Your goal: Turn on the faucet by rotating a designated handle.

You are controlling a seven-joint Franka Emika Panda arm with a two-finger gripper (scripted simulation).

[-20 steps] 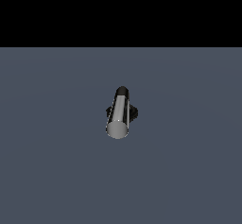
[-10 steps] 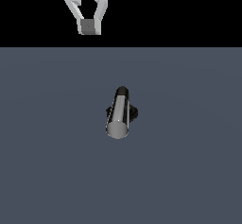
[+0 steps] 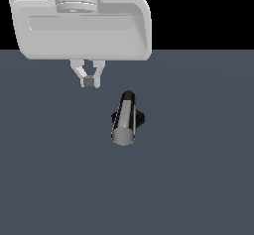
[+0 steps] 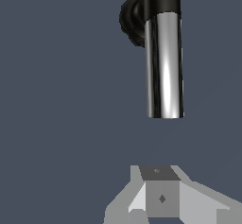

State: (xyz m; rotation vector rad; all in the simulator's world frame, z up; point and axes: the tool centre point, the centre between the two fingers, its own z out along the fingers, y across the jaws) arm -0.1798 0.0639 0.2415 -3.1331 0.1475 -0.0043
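Observation:
The faucet stands on the grey floor, its ridged black base (image 3: 139, 118) partly hidden behind the bar. The handle (image 3: 124, 122) is a shiny silver-grey cylinder with its flat end facing the exterior camera, joined to a black elbow (image 3: 128, 96). My white gripper (image 3: 89, 81) hangs to the exterior view's left of the handle's far end, apart from it, with its fingers closed together and nothing between them. In the wrist view the handle (image 4: 164, 67) and base (image 4: 131, 20) lie ahead of my gripper (image 4: 159, 190), with a gap between the fingertips and the bar's flat end.
A plain dark grey floor (image 3: 198, 179) surrounds the faucet. My large white hand body (image 3: 82, 26) fills the upper left of the exterior view.
My gripper has come into the exterior view from the top and moved down, now with more of it showing and close to the handle. The faucet and handle have not moved.

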